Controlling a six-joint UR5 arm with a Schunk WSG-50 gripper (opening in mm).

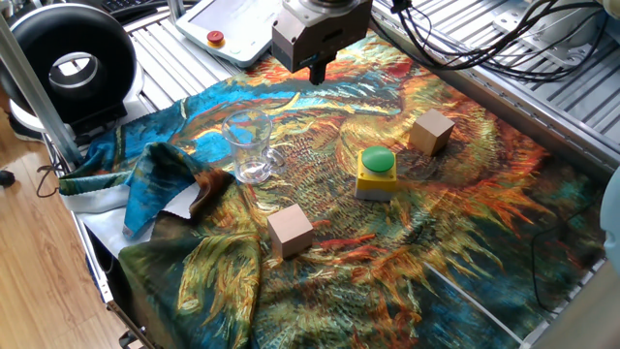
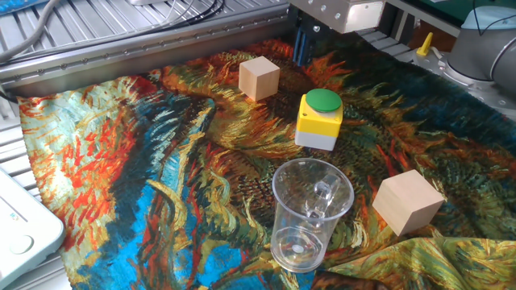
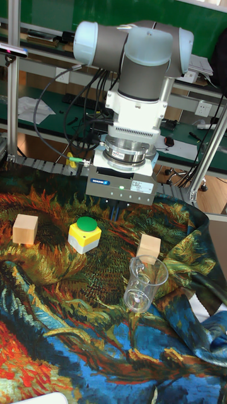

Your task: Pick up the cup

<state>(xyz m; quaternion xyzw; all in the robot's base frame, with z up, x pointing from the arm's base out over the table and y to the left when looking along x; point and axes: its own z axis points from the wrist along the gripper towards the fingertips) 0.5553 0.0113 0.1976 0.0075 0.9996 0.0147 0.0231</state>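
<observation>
The cup (image 1: 248, 145) is a clear glass tumbler standing upright on the painted cloth, left of the middle; it also appears near the front edge (image 2: 310, 213) and at the right (image 3: 144, 284). My gripper (image 1: 318, 71) hangs above the far part of the cloth, well behind and to the right of the cup and apart from it. Its dark fingers sit close together with nothing between them. From the other side the gripper (image 2: 302, 51) is beyond the wooden cube and the button box.
Two wooden cubes (image 1: 431, 131) (image 1: 290, 231) and a yellow box with a green button (image 1: 376, 172) stand on the cloth. The cloth bunches into folds (image 1: 165, 184) left of the cup. A black ring (image 1: 73, 63) and a pendant (image 1: 228, 29) lie beyond the cloth.
</observation>
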